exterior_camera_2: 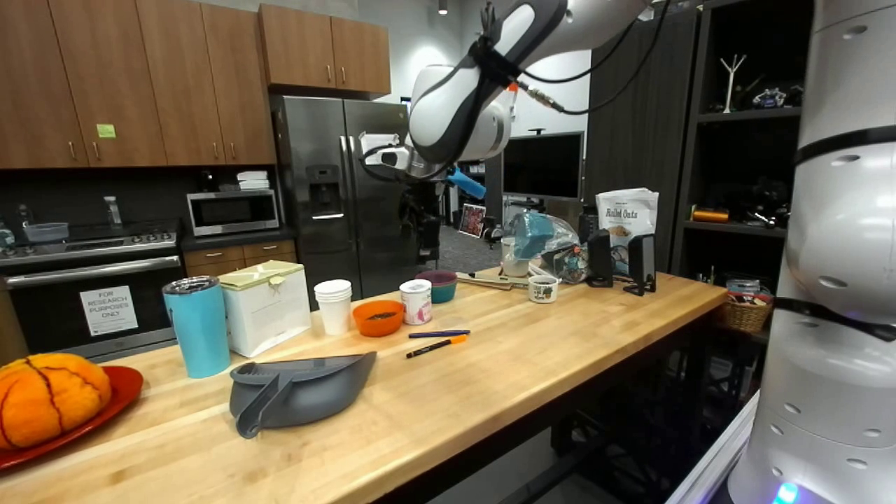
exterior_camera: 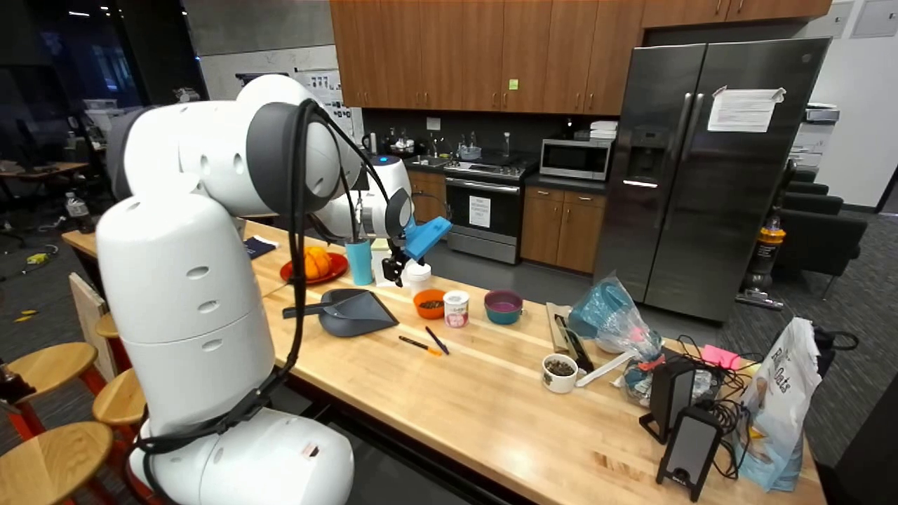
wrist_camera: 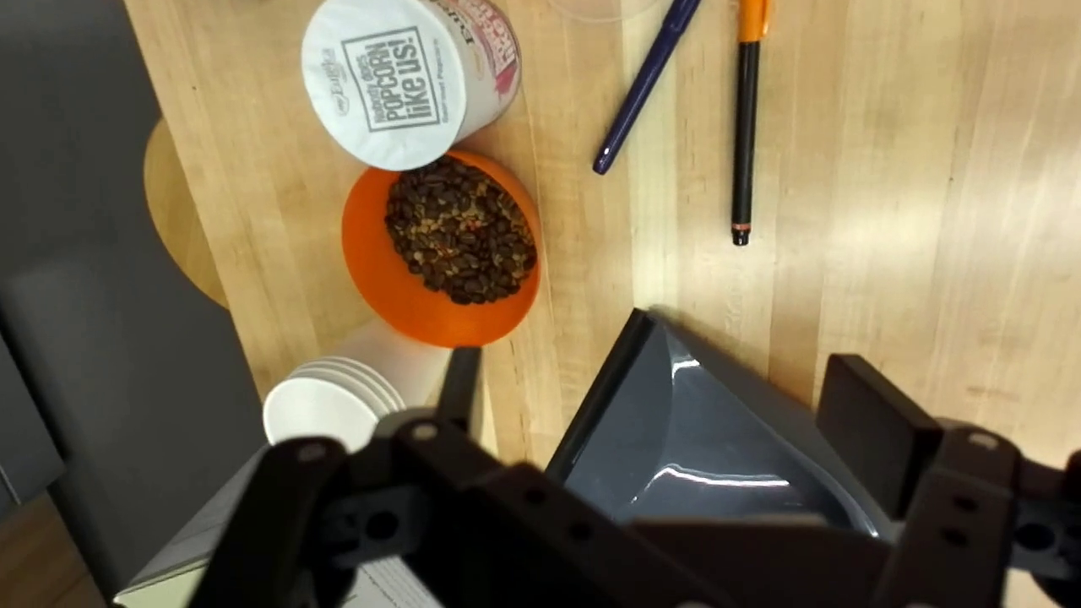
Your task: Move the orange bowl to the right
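The orange bowl (exterior_camera: 426, 313) stands upright on the wooden table, and it also shows in an exterior view (exterior_camera_2: 378, 327) and in the wrist view (wrist_camera: 380, 279). It holds dark brown beans or kibble. My gripper (wrist_camera: 663, 363) is open and empty, its black fingers wide apart. In the wrist view the bowl lies up and left of the fingers, with the left fingertip just below the bowl's edge in the picture. In an exterior view the gripper (exterior_camera: 407, 266) hangs above the table; it also shows in an exterior view (exterior_camera_2: 427, 241), higher than the bowl.
A popcorn can (wrist_camera: 405, 84) stands close beside the bowl, and stacked paper cups (wrist_camera: 329, 409) stand on its other side. A grey dustpan (wrist_camera: 676, 431) lies below the gripper. Two pens (exterior_camera_2: 437, 343), a purple-and-teal bowl (exterior_camera: 503, 308) and a blue tumbler (exterior_camera_2: 197, 329) are nearby.
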Motion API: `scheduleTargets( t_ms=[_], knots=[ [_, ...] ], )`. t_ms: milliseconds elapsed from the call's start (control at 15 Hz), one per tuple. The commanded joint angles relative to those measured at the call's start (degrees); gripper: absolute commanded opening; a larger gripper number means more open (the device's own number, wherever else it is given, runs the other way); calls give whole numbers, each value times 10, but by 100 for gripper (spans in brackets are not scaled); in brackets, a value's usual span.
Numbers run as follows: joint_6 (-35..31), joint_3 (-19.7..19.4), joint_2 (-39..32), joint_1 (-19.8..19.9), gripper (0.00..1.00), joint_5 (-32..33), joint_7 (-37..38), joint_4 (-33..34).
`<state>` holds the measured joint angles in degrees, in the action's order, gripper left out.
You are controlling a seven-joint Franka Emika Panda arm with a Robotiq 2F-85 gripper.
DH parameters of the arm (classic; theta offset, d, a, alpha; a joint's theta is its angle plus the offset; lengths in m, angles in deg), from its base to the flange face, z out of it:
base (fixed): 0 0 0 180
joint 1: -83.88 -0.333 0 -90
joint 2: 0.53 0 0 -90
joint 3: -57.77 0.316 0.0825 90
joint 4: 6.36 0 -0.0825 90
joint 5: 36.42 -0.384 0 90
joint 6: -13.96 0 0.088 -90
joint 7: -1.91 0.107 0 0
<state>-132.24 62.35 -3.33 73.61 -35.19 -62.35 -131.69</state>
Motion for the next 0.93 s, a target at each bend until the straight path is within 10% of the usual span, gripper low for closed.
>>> scheduleTargets(
  t_ms=[0,867],
  knots=[
    [-29,13,-52,23,100,3,-42,29],
    [-51,50,-191,64,100,26,-127,113]
  ],
)
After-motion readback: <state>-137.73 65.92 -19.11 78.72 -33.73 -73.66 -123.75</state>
